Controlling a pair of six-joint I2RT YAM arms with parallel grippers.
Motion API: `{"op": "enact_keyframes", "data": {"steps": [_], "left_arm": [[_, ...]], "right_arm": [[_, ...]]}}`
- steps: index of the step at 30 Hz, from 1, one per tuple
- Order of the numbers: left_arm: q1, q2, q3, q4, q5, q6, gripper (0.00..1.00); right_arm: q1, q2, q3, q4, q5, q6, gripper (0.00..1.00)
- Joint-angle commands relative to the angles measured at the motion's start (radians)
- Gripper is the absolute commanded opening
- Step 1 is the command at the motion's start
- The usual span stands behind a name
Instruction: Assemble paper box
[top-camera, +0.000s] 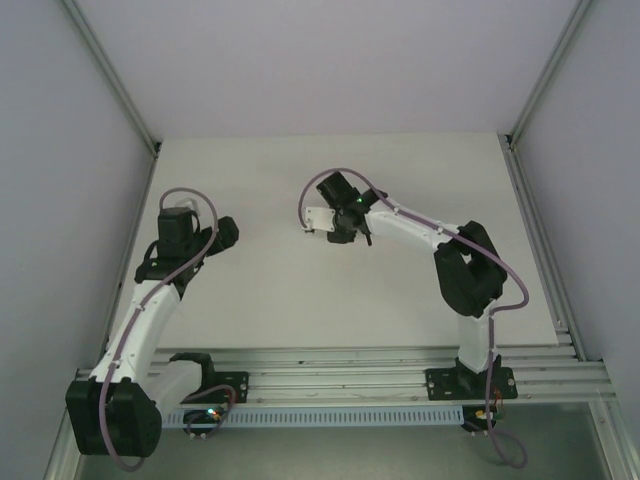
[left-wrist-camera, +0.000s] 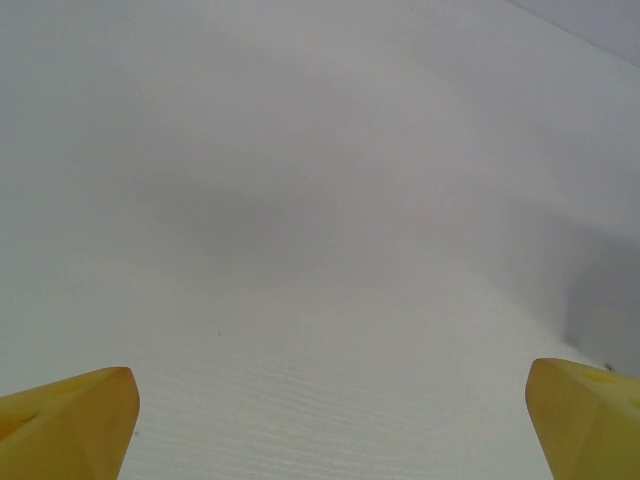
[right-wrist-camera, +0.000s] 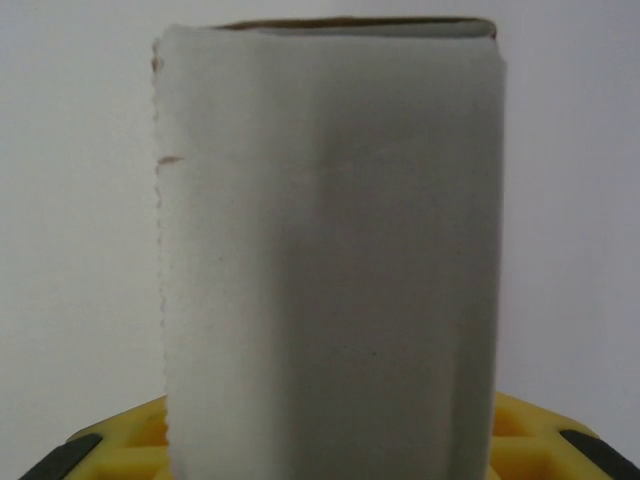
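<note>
Jaws, left: my left gripper (left-wrist-camera: 330, 430) stands wide apart, its yellow fingertips (left-wrist-camera: 70, 425) at the two lower corners of the wrist view, with bare white table (left-wrist-camera: 320, 220) between them. Jaws, right: my right gripper (top-camera: 335, 228) is clamped on the paper box (right-wrist-camera: 330, 250), white folded cardboard standing straight out from between my yellow fingers (right-wrist-camera: 540, 440), out over the table's middle.

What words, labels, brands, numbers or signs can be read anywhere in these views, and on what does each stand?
None can be read.
The paper box shows a plain white face with no print.
The table bears no marks.
The left arm and right arm show no lettering large enough to read.
</note>
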Motion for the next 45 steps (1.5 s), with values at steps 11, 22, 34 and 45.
{"op": "enact_keyframes", "data": {"steps": [11, 22, 34, 45], "left_arm": [[0.003, 0.026, -0.01, 0.039, -0.003, 0.038, 1.0], [0.004, 0.046, -0.013, 0.128, -0.056, 0.101, 1.0], [-0.008, 0.278, -0.207, 0.752, -0.261, 0.431, 1.0], [0.091, 0.553, -0.462, 1.44, -0.158, 0.467, 1.0]], "right_arm": [[0.056, -0.116, -0.3, 0.2, 0.102, -0.007, 0.79], [0.034, -0.474, -0.456, 0.184, -0.053, 0.204, 1.0], [-0.483, -0.804, -0.908, 0.688, -0.105, 0.883, 1.0], [-0.652, -0.6, -1.086, 1.179, -0.168, 0.914, 1.0]]}}
